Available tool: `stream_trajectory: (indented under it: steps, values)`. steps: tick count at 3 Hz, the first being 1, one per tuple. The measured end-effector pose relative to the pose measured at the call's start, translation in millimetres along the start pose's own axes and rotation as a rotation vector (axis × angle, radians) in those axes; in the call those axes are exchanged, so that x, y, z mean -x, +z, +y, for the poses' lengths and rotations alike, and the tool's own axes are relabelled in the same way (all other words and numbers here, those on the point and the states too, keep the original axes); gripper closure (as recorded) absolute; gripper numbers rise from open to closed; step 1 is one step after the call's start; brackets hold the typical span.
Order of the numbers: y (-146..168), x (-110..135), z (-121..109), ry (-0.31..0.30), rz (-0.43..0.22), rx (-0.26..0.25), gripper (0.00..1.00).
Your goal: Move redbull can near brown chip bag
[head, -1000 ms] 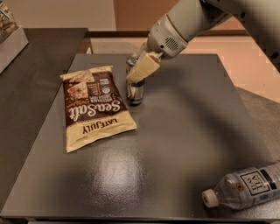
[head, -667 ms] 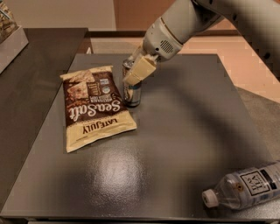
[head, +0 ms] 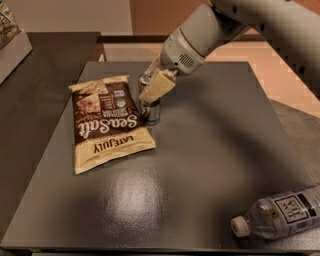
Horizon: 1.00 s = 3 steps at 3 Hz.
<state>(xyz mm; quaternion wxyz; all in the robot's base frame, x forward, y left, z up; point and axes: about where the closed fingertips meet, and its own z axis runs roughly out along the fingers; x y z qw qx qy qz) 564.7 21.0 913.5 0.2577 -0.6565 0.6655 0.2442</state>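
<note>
Redbull can (head: 151, 111) stands upright as claw (head: 152, 86) opens to let it go, just beside brown chip bag (head: 107, 125) lettered "Sea Salt", "LATE JULY", on worktop (head: 210, 150).

**A:** What sort of place are you driving in?

**B:** To me it reads as an office break area or a mock-up of one. I can't pin it tighter. I see a dark grey table (head: 210, 150) beside a dark counter (head: 45, 75), a plain beige wall (head: 75, 15) and a tan floor (head: 295, 75).

**A:** What's on it?

**B:** Snack stock: brown chip bag (head: 107, 122), redbull can (head: 151, 114), water bottle (head: 282, 212) on its side, and a light bin (head: 10, 47) on the counter.

**A:** Gripper?

**B:** Gripper (head: 152, 87) is at the can's top, just beside the bag.
</note>
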Motion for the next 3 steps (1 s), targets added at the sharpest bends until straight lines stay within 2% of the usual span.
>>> stream_trajectory:
  steps: [1,2,3]
  values:
    - [1.9,0.8,0.3,-0.001,0.0,0.003,0.13]
    - [3.5,1.5,0.7,-0.002,0.0,0.006,0.0]
    - [3.5,1.5,0.7,-0.002,0.0,0.006,0.0]
